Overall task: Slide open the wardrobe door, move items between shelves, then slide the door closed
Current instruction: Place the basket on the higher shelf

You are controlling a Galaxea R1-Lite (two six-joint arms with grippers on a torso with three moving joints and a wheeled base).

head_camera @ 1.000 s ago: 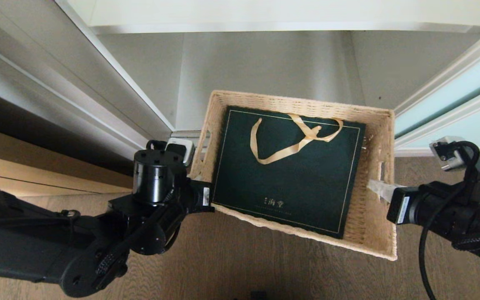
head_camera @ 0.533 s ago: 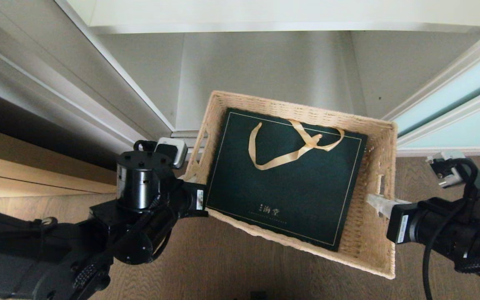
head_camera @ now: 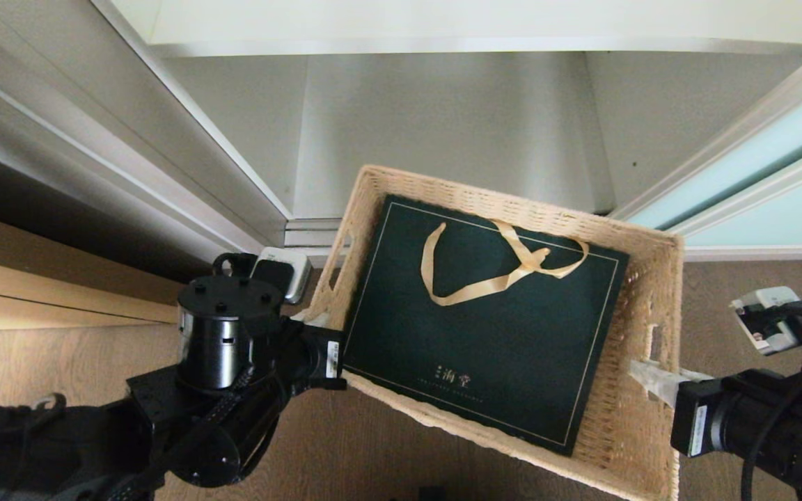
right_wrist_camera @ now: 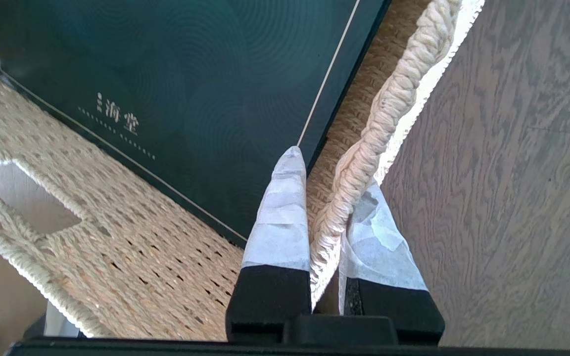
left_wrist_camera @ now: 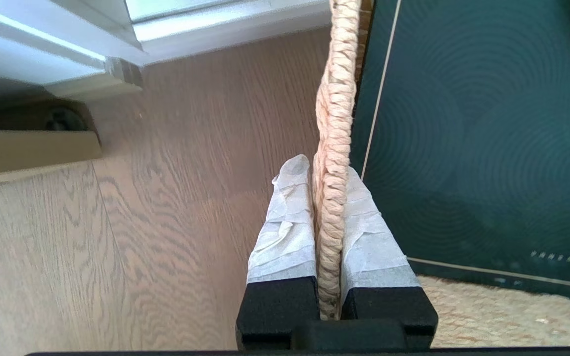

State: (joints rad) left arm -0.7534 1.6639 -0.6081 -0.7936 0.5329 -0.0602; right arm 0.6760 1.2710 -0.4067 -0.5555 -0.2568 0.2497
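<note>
Clearly both arms carry the wicker basket [head_camera: 624, 431] between them, held tilted in the lower middle of the head view, above the brown wood-grain floor [head_camera: 387, 452] and in front of the open wardrobe. At lower left, the left gripper [head_camera: 303, 321] has its jaws closed tight on the basket's left rim; in the left wrist view its tape-wrapped fingers [left_wrist_camera: 290, 217] press the braided rim [left_wrist_camera: 332, 148] from both sides, one outside the wall and one inside. At lower right, the right gripper [head_camera: 641, 372] has its jaws clamped on the right rim just below the cut-out handle; in the right wrist view one finger [right_wrist_camera: 282, 217] lies inside the basket beside the bag's edge and the other outside the braid. Flat inside the basket lies the dark green gift bag [head_camera: 484, 327], its gold ribbon handle [head_camera: 505, 264] looped over the upper half and gold lettering near its lower edge. Behind the basket, in the upper middle of the frame, a grey-white shelf [head_camera: 443, 132] of the wardrobe shows bare. The frosted blue-green sliding wardrobe door [head_camera: 770, 209] stands at the right edge, slid aside.
</note>
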